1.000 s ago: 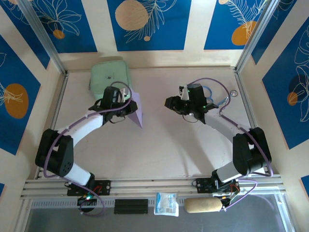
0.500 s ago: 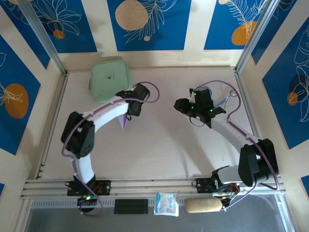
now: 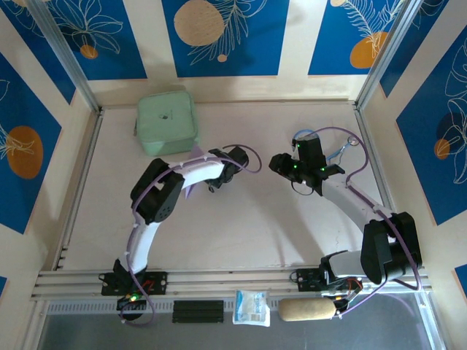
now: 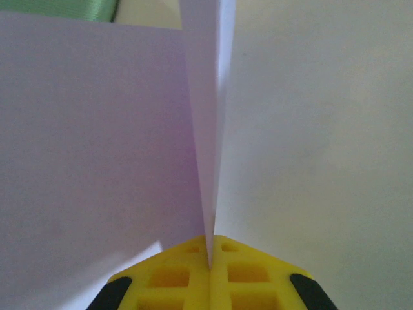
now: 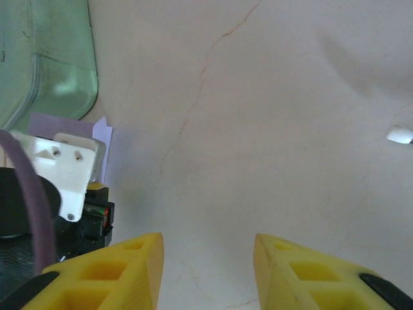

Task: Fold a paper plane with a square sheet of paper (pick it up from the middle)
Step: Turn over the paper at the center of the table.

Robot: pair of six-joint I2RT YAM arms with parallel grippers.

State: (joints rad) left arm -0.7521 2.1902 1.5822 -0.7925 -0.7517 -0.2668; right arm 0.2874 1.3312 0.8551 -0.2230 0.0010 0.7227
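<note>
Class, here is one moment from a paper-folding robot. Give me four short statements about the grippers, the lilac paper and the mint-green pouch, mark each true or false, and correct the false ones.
1. The left gripper is shut on the lilac paper. True.
2. The right gripper stands open with nothing held. True.
3. The lilac paper lies flat and unfolded. False: it is folded, and its crease is pinched between the left gripper's jaws.
4. The mint-green pouch sits by the right arm's base. False: it sits at the far left of the table.
</note>
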